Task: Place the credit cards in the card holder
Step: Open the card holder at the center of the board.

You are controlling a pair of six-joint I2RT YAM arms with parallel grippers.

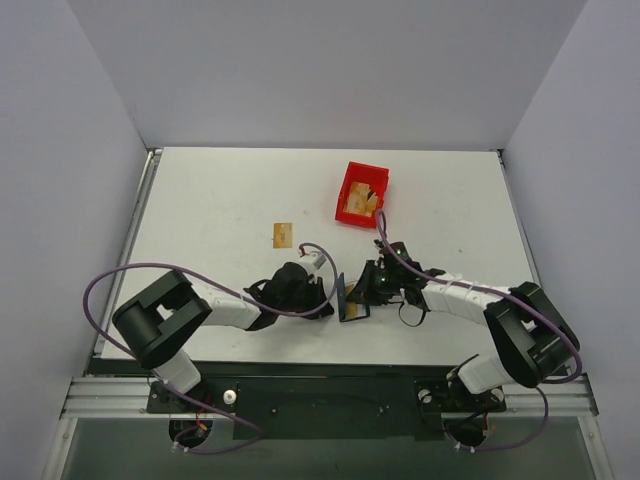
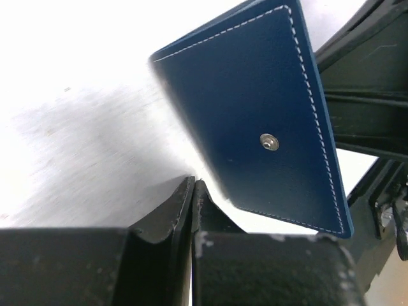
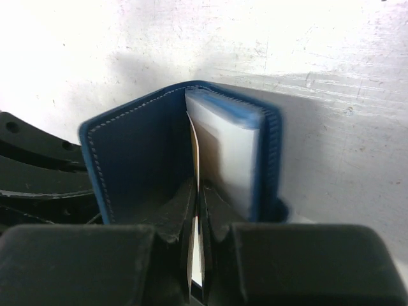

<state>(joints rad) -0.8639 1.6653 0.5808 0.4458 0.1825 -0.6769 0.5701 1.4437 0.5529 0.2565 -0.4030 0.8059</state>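
The right gripper (image 3: 197, 191) is pinching a credit card (image 3: 194, 159) inside the open card holder (image 2: 255, 115) — the left gripper (image 2: 191, 188) is sitting closed beside it, hold unclear.

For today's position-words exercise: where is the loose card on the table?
In the top view, the loose card lies flat on the white table, left of the red bin and farther back and left of the blue wallet, touching neither.
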